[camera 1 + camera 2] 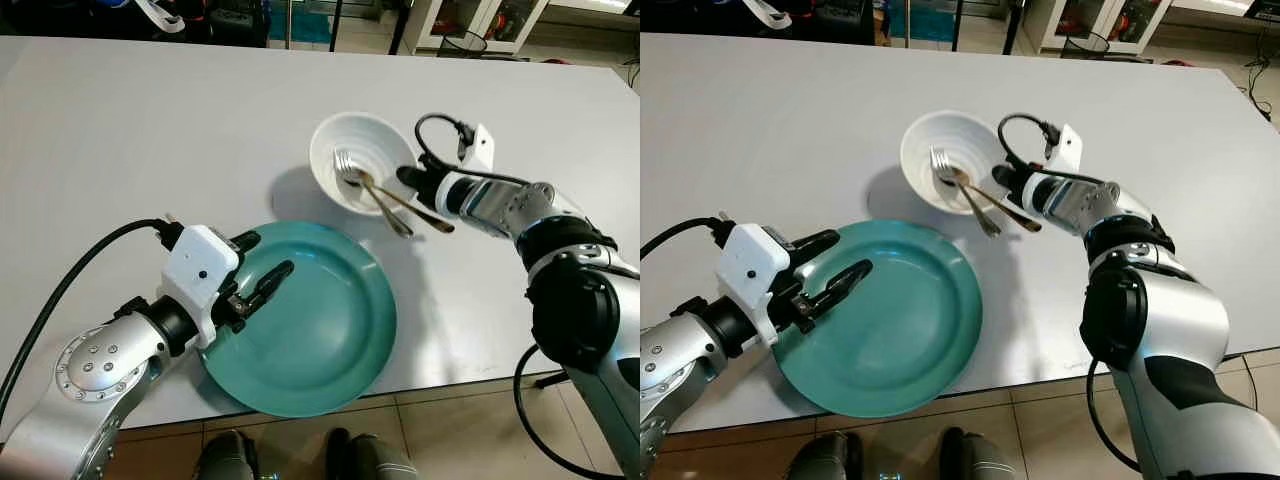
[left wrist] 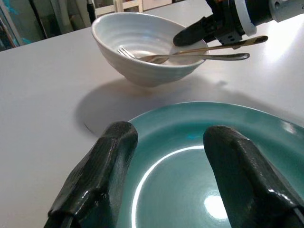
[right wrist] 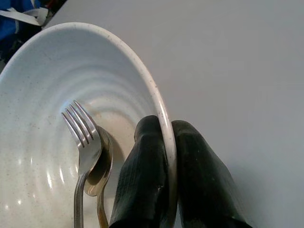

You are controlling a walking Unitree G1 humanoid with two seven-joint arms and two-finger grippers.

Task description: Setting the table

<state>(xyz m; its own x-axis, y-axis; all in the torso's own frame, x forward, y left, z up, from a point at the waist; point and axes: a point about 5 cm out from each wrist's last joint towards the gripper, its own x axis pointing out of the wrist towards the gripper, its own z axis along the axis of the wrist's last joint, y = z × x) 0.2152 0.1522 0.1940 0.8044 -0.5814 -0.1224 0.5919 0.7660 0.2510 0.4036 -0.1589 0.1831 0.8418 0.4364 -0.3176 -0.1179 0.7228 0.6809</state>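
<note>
right gripper clamped on white bowl rim | fork and spoon inside: move level, slowly | left gripper apart over teal plate

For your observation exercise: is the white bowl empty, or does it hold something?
Not empty. The white bowl holds a fork and a spoon, their handles sticking out over its rim.

White ribbed bowl, teal plate, grey table
</note>
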